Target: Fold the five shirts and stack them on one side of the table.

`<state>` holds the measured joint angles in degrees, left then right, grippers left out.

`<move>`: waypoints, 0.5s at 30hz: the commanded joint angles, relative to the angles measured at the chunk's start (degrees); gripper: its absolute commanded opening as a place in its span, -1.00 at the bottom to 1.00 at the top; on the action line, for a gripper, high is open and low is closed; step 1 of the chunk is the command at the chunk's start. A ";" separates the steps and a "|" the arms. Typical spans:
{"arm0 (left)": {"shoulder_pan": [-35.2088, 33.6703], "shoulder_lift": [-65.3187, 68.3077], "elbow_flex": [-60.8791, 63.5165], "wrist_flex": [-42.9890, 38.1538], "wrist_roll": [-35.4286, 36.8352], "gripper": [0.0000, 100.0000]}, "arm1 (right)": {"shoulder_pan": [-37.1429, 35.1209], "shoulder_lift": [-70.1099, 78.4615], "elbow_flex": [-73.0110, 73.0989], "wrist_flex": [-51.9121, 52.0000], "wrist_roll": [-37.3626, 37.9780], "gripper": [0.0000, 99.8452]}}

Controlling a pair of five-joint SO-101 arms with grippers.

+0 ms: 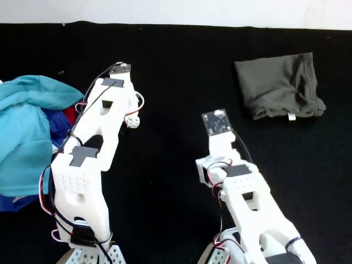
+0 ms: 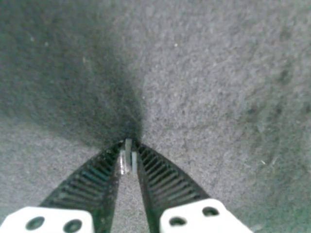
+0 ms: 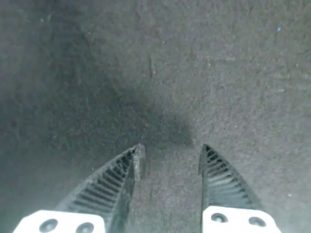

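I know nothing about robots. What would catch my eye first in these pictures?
A white arm and its twin stand side by side over the black table. In the high view, a rumpled heap of shirts, mostly bright teal with some blue and red, lies at the table's left edge. A single folded dark grey shirt lies at the far right.

**Colour survey: table surface and garments**

Plain black felt table covering (image 1: 176, 55). Folded dark olive-grey shirt (image 1: 280, 85), unpatterned, with white tag (image 1: 291, 116). Crumpled teal shirt (image 1: 27, 132) over royal-blue garment (image 1: 11, 203), beside red fabric scrap (image 1: 69, 114). Left gripper (image 2: 129, 156) and right gripper (image 3: 170, 158): black ribbed fingers, white mounts.
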<state>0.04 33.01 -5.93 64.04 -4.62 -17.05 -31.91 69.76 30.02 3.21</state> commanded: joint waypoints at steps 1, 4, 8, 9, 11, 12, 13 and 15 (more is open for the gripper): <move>-1.19 -0.13 -0.31 0.00 -0.18 -0.98 | -0.31 2.68 -0.04 -3.12 -2.99 -0.63; -4.26 -3.91 -4.88 9.49 -0.18 -0.98 | 0.04 5.32 -0.13 -4.35 -2.02 -0.63; -11.65 -10.33 -13.93 23.03 -0.35 -0.98 | -0.04 6.90 -0.31 -4.79 -1.93 -0.63; -13.93 -11.47 -15.69 25.85 -1.32 -0.98 | -0.04 6.90 -0.31 -4.79 -1.93 -0.63; -18.42 -12.35 -18.51 30.59 -5.45 -0.98 | -0.04 6.99 -0.31 -4.79 -1.93 -0.63; -20.97 -12.44 -19.38 32.35 -7.91 -0.95 | -0.04 6.99 -0.40 -4.88 -1.93 -0.63; -23.52 -12.44 -19.65 33.32 -10.11 -0.91 | -0.04 7.08 -0.40 -5.41 -1.93 -0.63; -28.88 -12.00 -19.03 33.49 -14.42 -0.80 | -0.04 7.34 -0.40 -6.29 -1.93 -0.63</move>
<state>-21.93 23.78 -23.08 95.52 -13.49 -17.05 -24.97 69.76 25.10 1.36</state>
